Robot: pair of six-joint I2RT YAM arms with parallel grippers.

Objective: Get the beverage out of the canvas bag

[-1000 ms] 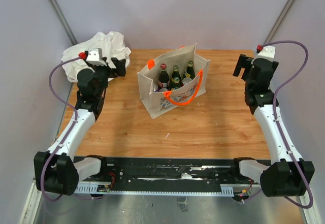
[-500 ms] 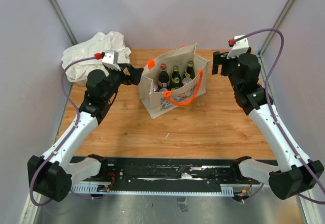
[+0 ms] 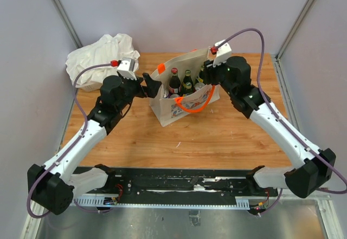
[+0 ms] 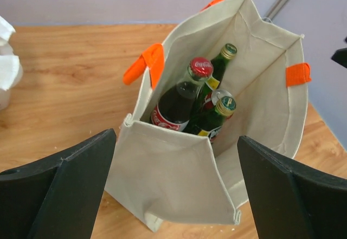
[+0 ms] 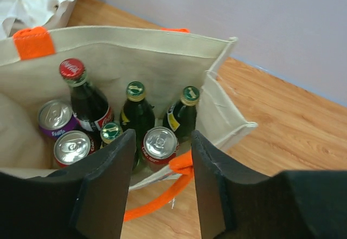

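Right wrist: my right gripper (image 5: pixel 162 140) hangs over the open canvas bag (image 5: pixel 135 55), fingers parted, nothing between them. Inside stand a Coca-Cola bottle (image 5: pixel 82 97), green bottles (image 5: pixel 136 114) and cans (image 5: pixel 72 147). Left wrist: my left gripper (image 4: pixel 176 144) is spread wide, empty, facing the bag's narrow end. The bag is upright on the wooden table (image 3: pixel 227 133).

The canvas bag (image 3: pixel 162 106) stands upright and open at the far middle of the desk (image 3: pixel 227 136). It is beige, with orange loop handles (image 3: pixel 195 108) and a colourful print on its near side. Inside stand a red-capped cola bottle (image 5: pixel 87 102), three green-capped bottles (image 5: pixel 136 111) and three cans (image 5: pixel 160 143), one of them purple.
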